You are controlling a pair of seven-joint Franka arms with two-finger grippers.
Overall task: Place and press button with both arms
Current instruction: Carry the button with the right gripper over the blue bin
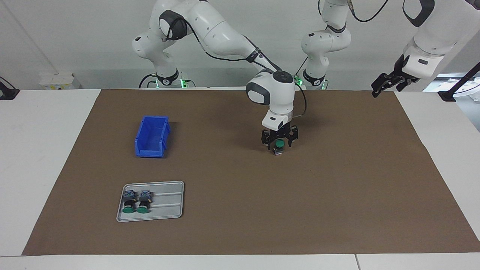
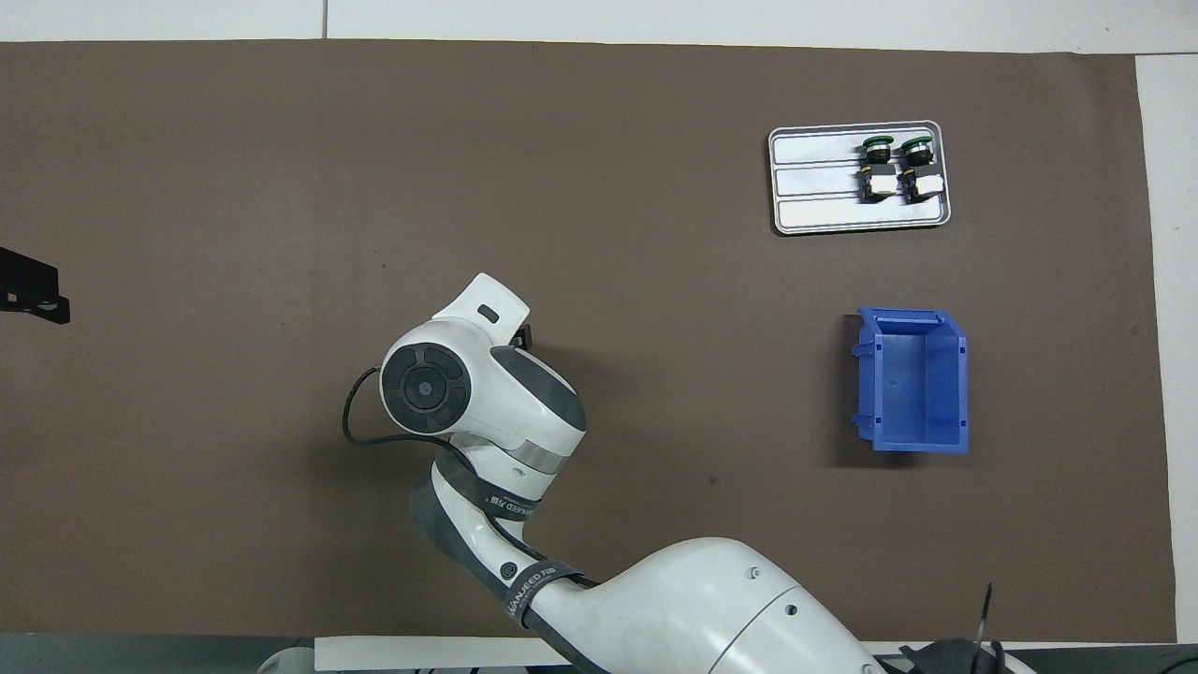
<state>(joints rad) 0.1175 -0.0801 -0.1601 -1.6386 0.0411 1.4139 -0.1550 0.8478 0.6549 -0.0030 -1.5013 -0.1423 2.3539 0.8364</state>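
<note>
The right claw point(image 1: 279, 141) is open just over the upright button point(image 1: 278, 144) mid-worktop point(image 1: 337, 180), ready for pressing; the left claw point(image 1: 388, 83) waits raised, its state unclear.

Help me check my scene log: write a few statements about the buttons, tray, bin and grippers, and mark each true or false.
1. Two green-capped push-buttons lie on the grey metal tray. True.
2. The blue plastic bin holds a button. False: it is empty.
3. The right gripper is open over a third green-capped button at the brown mat. True.
4. The left gripper is pressing a button. False: it waits raised at the table's edge.
</note>
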